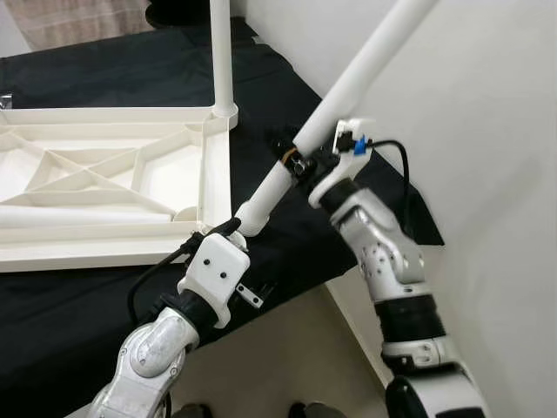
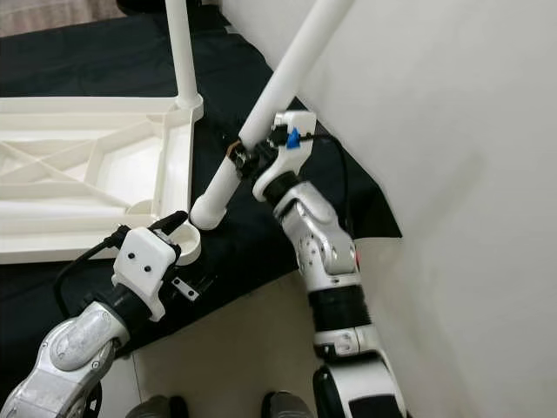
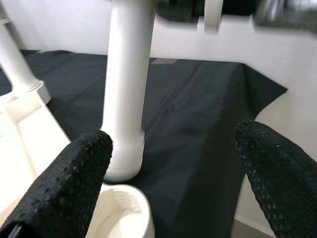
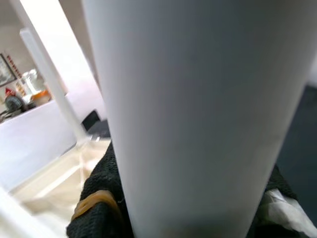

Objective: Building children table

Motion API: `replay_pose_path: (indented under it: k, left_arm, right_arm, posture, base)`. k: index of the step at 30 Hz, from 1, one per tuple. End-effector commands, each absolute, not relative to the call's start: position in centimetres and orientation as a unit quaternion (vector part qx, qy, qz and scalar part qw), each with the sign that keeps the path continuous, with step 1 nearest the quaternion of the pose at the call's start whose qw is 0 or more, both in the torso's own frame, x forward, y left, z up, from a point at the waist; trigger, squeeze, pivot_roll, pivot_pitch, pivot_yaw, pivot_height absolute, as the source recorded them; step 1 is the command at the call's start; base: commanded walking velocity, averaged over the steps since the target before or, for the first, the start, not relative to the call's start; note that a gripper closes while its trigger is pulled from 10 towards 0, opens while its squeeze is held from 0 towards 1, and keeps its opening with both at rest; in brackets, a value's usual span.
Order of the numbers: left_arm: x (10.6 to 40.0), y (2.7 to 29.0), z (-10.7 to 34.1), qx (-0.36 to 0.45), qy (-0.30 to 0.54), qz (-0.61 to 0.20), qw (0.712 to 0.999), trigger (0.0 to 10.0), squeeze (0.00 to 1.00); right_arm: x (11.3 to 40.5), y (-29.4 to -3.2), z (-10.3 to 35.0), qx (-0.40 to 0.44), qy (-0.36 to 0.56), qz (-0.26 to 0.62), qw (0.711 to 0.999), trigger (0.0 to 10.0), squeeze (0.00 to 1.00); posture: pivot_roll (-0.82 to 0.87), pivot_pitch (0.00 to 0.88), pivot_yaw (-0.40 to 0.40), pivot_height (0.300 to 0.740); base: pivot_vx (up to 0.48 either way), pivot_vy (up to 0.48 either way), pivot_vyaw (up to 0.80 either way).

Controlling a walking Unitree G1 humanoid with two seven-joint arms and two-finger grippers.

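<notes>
The white table top (image 1: 104, 174) lies upside down on a black cloth. One white leg (image 1: 222, 52) stands upright in its far right corner. My right gripper (image 1: 296, 165) is shut on a second white leg (image 1: 348, 83), which slants up toward the wall. That leg's lower end (image 2: 209, 213) sits just beside the round socket (image 2: 184, 244) at the near right corner, not in it. My left gripper (image 3: 173, 144) hovers open at that socket (image 3: 124, 208), its fingertips (image 3: 94, 148) either side of the leg (image 3: 126, 89) without touching it. In the right wrist view the leg (image 4: 198, 114) sits between black fingers (image 4: 99, 198).
A white wall (image 1: 487, 104) rises close on the right, and the slanted leg nearly reaches it. The black cloth (image 1: 261, 96) ends at a corner by my right forearm. Beige floor (image 1: 287, 357) lies below the table edge.
</notes>
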State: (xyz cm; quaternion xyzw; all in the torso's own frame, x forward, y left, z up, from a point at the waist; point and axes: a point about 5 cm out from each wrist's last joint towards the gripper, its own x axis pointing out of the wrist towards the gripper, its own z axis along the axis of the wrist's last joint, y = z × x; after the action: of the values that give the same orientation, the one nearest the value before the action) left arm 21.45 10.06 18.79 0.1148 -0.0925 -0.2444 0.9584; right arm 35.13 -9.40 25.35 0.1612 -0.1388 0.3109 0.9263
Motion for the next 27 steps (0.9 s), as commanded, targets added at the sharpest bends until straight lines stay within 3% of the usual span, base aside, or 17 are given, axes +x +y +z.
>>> replay_pose_path:
  k: [1, 7, 8, 18, 19, 27]
  left_arm:
    - [21.6, 10.0, 18.7, 0.118, -0.083, -0.247, 0.958, 10.0, 0.0]
    - [22.6, 10.5, 19.5, 0.13, -0.092, -0.243, 0.957, 10.0, 0.0]
    - [22.9, 10.7, 19.9, 0.137, -0.096, -0.241, 0.956, 10.0, 1.0]
    - [24.8, 12.9, 20.4, 0.182, -0.074, -0.242, 0.95, 10.0, 1.0]
    - [25.1, 13.5, 20.2, 0.187, -0.053, -0.255, 0.947, 10.0, 0.0]
    - [25.5, 13.9, 19.6, 0.197, -0.028, -0.319, 0.927, 10.0, 0.0]
  right_arm:
    - [35.3, -9.9, 26.3, 0.16, -0.154, 0.325, 0.919, 0.0, 0.0]
    - [35.1, -10.5, 27.8, 0.13, -0.169, 0.383, 0.899, 0.0, 0.0]
    - [35.0, -10.7, 28.0, 0.125, -0.17, 0.394, 0.894, 0.0, 0.0]
    - [33.4, -11.4, 28.0, 0.129, -0.156, 0.489, 0.849, 0.0, 0.0]
    - [32.9, -11.6, 28.0, 0.135, -0.15, 0.519, 0.831, 0.0, 0.0]
    - [31.8, -11.2, 28.7, 0.137, -0.154, 0.575, 0.792, 0.0, 0.0]
  posture:
    - [0.04, 0.143, -0.082, 0.74]
    - [0.04, 0.135, -0.077, 0.74]
    - [0.04, 0.127, -0.075, 0.74]
    - [0.05, 0.097, -0.058, 0.74]
    - [0.05, 0.093, -0.054, 0.74]
    - [0.05, 0.081, -0.051, 0.74]
  base:
    - [0.0, 0.0, 0.0]
    - [0.0, 0.0, 0.0]
    - [0.0, 0.0, 0.0]
    - [0.0, 0.0, 0.0]
    - [0.0, 0.0, 0.0]
    - [0.0, 0.0, 0.0]
